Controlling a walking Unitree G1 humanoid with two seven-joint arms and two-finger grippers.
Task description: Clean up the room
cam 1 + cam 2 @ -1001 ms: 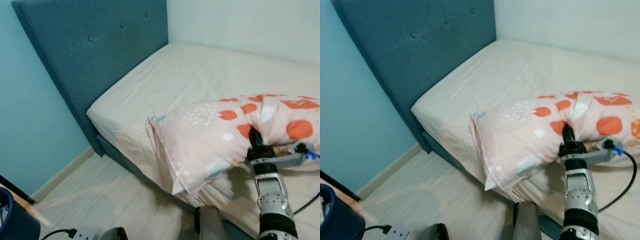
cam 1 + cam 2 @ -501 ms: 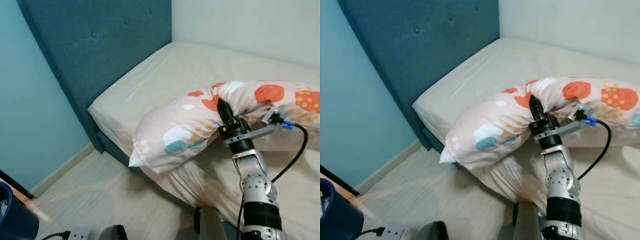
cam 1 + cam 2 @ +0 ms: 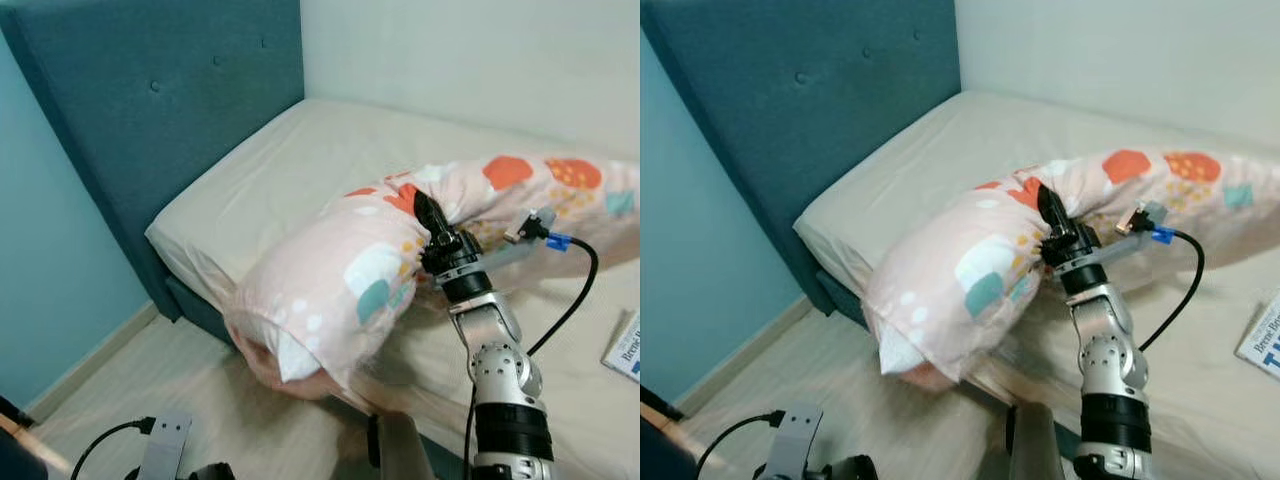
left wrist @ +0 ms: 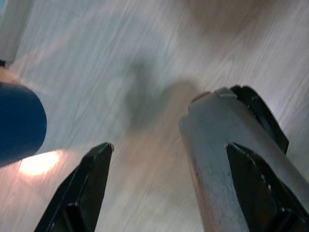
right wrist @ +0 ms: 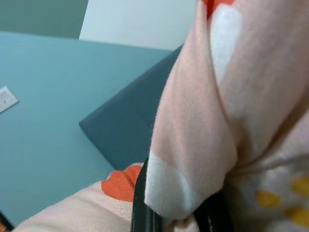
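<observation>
The right gripper (image 3: 424, 212) pinches the pink patterned pillow (image 3: 340, 290) at its middle, fingers closed on a fold of the cloth. The pillow's near end sags past the bed's (image 3: 300, 170) side edge over the floor (image 3: 110, 400). Bare mattress lies open toward the blue headboard (image 3: 150, 110). The left gripper (image 4: 164, 188) hangs above the floor, fingers spread, holding nothing
</observation>
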